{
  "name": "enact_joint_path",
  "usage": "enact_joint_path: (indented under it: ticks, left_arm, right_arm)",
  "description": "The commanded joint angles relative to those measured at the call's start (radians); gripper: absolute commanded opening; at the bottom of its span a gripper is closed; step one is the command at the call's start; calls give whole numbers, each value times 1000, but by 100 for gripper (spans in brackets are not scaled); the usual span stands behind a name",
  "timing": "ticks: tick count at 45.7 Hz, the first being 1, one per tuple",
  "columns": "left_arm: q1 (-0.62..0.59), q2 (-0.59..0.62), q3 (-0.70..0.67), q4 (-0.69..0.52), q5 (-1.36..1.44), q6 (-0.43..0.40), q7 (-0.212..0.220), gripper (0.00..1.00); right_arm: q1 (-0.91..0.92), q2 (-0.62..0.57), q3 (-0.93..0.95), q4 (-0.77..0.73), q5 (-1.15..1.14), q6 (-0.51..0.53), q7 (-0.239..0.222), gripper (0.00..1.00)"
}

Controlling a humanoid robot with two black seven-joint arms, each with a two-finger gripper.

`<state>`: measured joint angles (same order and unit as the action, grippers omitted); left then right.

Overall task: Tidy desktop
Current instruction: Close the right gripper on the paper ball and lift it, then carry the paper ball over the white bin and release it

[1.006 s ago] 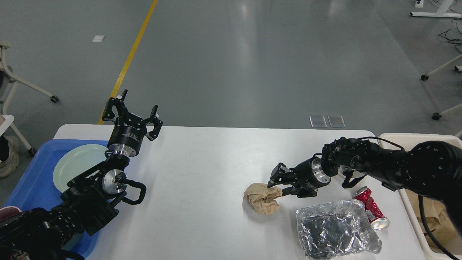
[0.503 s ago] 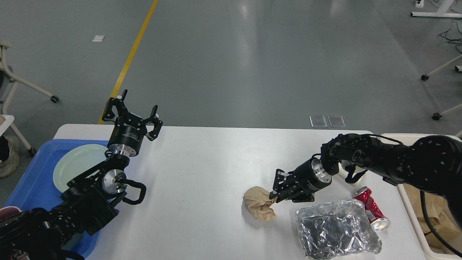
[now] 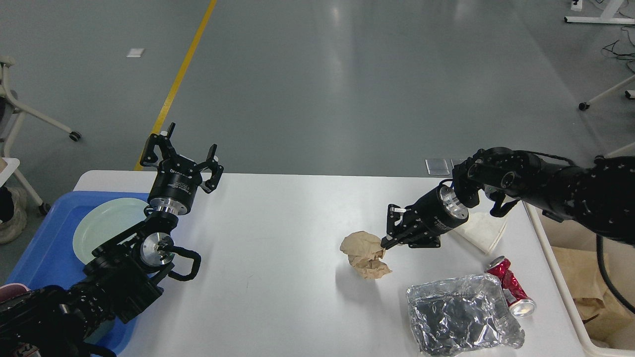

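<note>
Your white surface fills the lower middle of the head view, its far edge running across just below the grey floor. On it, toward 4 o'clock from its centre, a crumpled brown paper wad hangs from your right tool, which is clenched on the wad's upper right edge; the wad looks lifted, with its shadow lying apart on the surface below it. Farther toward 5 o'clock a crinkled foil tray rests on the surface, and whether anything lies in it cannot be told. A crushed red can lies on its side just beside the foil's right edge, and a white paper scrap lies under your right wrist. At 3 o'clock, off the surface's right end, you have a cream bin holding brown paper. At 9 o'clock a blue tray carries a pale green plate, which looks bare. Your left tool is raised above the tray's far corner, fingers spread, grasping nothing.
</note>
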<state>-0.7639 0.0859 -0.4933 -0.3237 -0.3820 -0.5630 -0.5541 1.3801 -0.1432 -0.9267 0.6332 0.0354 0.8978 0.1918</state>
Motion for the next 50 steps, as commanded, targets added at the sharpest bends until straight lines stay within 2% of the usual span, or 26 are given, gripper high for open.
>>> enact_joint_path:
  ticks: [1, 12, 21, 30, 42, 50]
  left_arm:
    - [0, 0, 1, 0, 0, 0, -1, 97]
    - [0, 0, -1, 0, 0, 0, 0, 97]
    - [0, 0, -1, 0, 0, 0, -1, 97]
    - [0, 0, 1, 0, 0, 0, 0, 97]
    - [0, 0, 1, 0, 0, 0, 0, 97]
    - [0, 0, -1, 0, 0, 0, -1, 97]
  right_arm:
    - [89, -22, -29, 17, -2, 62, 2, 0]
    - [379, -139, -106, 29, -9, 62, 2, 0]
    - [589, -233, -251, 22, -32, 62, 2, 0]
    - [587, -314, -334, -72, -158, 62, 2, 0]
    - [498, -466, -472, -83, -170, 62, 0, 0]
    - [331, -549, -474, -96, -160, -232, 0, 0]
